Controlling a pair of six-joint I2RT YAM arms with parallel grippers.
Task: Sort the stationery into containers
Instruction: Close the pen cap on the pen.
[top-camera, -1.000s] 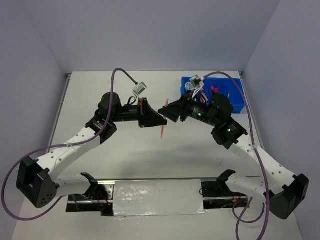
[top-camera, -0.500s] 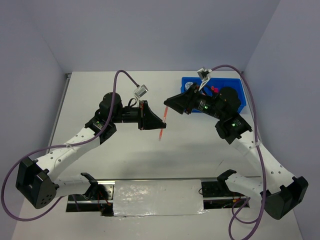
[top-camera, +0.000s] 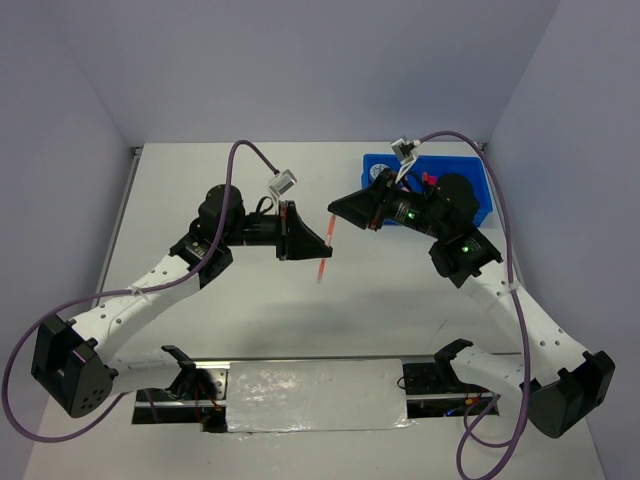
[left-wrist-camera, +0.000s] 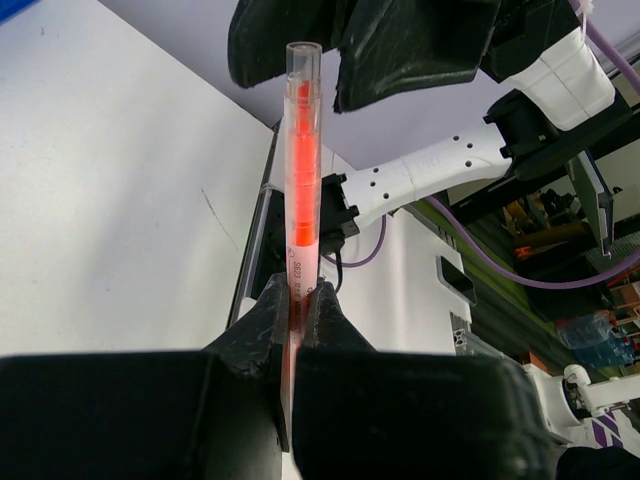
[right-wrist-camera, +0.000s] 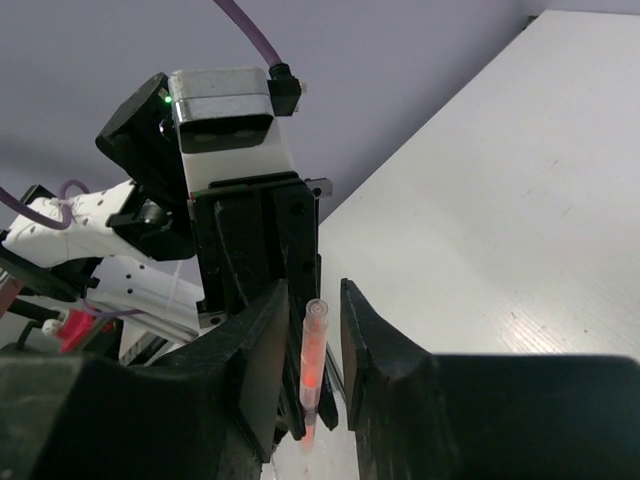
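Left gripper (left-wrist-camera: 297, 295) clenched on the thin orange pen (left-wrist-camera: 301, 160), pinching the barrel near its middle at the bottom centre of the left wrist view. Leaves about half of the pen free above the fingers, upright in that view, with the clear capped end uppermost near the top edge. Right gripper (right-wrist-camera: 313, 300) released, with jaws parted and one finger on either side of the pen's capped end. Shows a narrow gap on each side in the right wrist view, so brackets that tip without pressing it. Seen from above, both meeting at the middle of the frame, left reaching in from the left and right from the right, fingertips close together around the same pen. Pen slanting there from just below the right gripper's tips, past the left gripper, down toward the lower centre, over the white table (top-camera: 250, 310). Its lower end is clear of the surface. Blue tray (top-camera: 478, 200) at the upper right of the top view, largely hidden behind the right arm, well apart from the pen. Holds a few small pink and pale items in its visible compartments, too small to name.
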